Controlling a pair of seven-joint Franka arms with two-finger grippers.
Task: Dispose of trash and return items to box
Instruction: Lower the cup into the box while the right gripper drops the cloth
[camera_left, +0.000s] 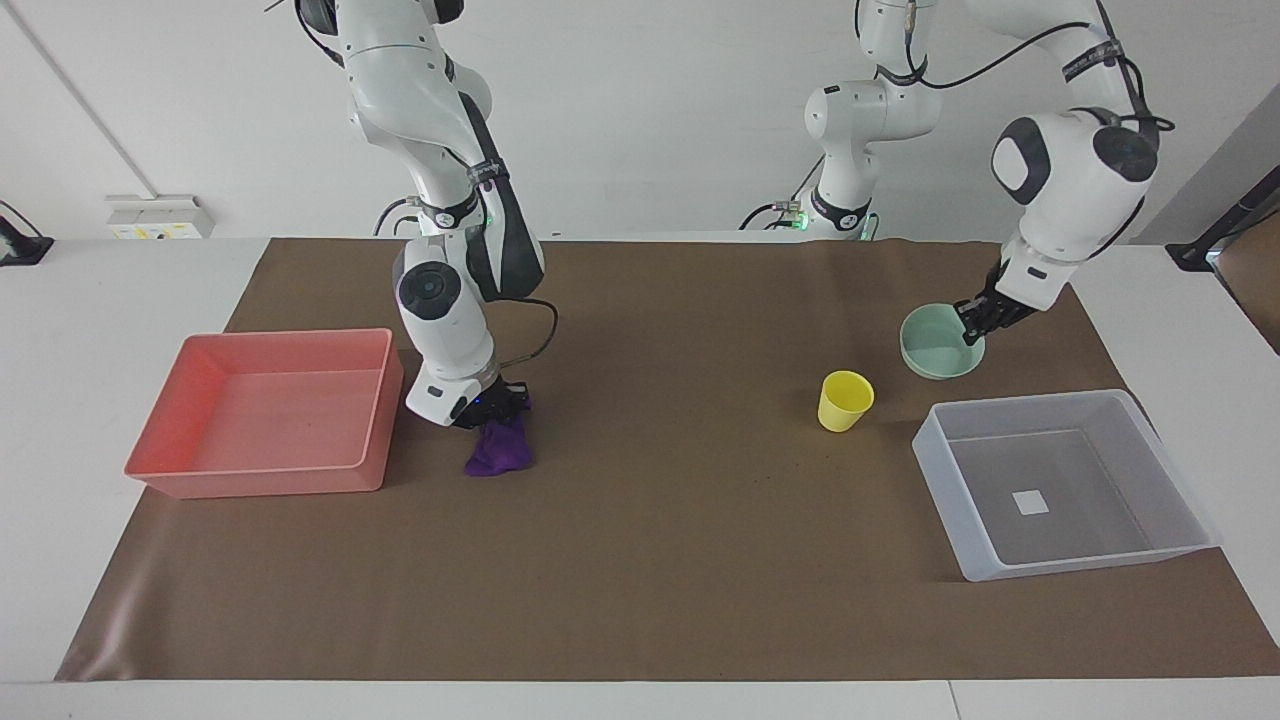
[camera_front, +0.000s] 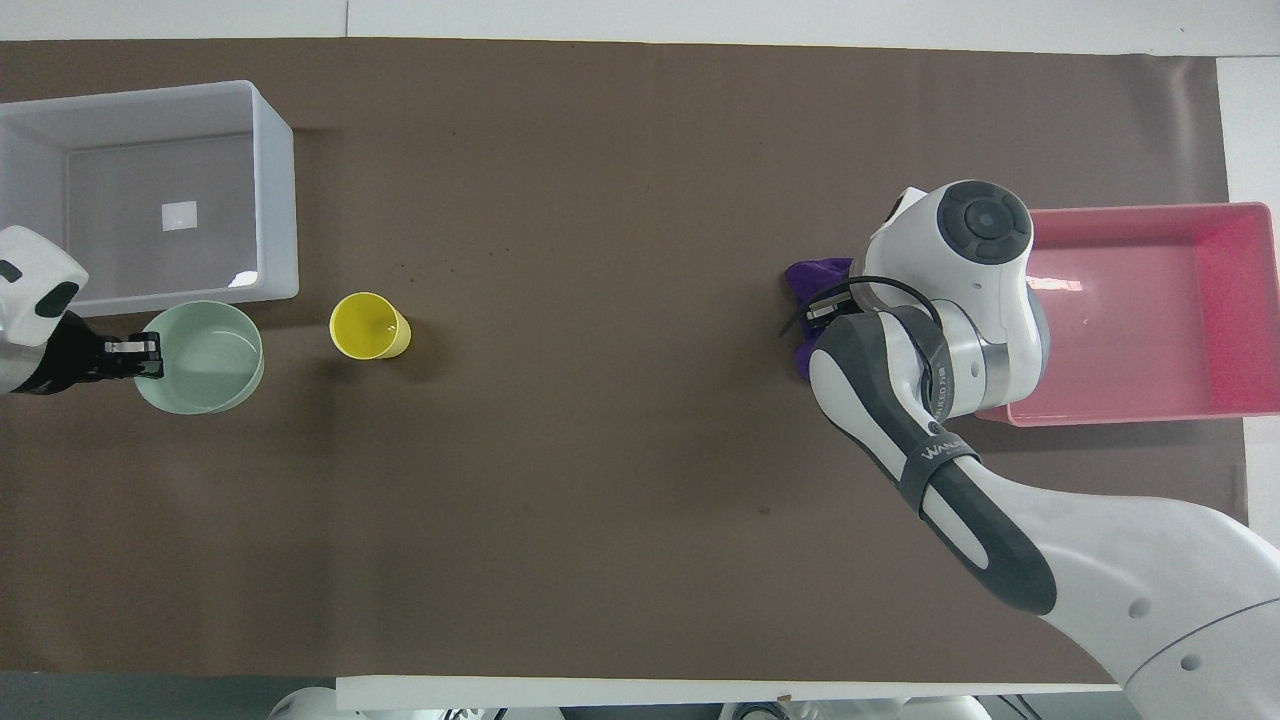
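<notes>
cup (camera_left: 845, 400) beside box (camera_left: 1180, 470), cloth (camera_left: 498, 447) beside tray (camera_left: 160, 440)

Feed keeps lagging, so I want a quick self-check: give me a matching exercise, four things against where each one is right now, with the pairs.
Things:
1. mint-green bowl
2. purple cloth
3. yellow cup
4. grey-white bin

Places or states:
A. standing alone on the brown mat, nothing touching it
B. gripped at its top by the right claw, beside the pink tray
C. held by its rim in the left claw, raised off the mat
D. holding only a white sticker on its floor

Pairs: 1-C, 2-B, 3-A, 4-D
</notes>
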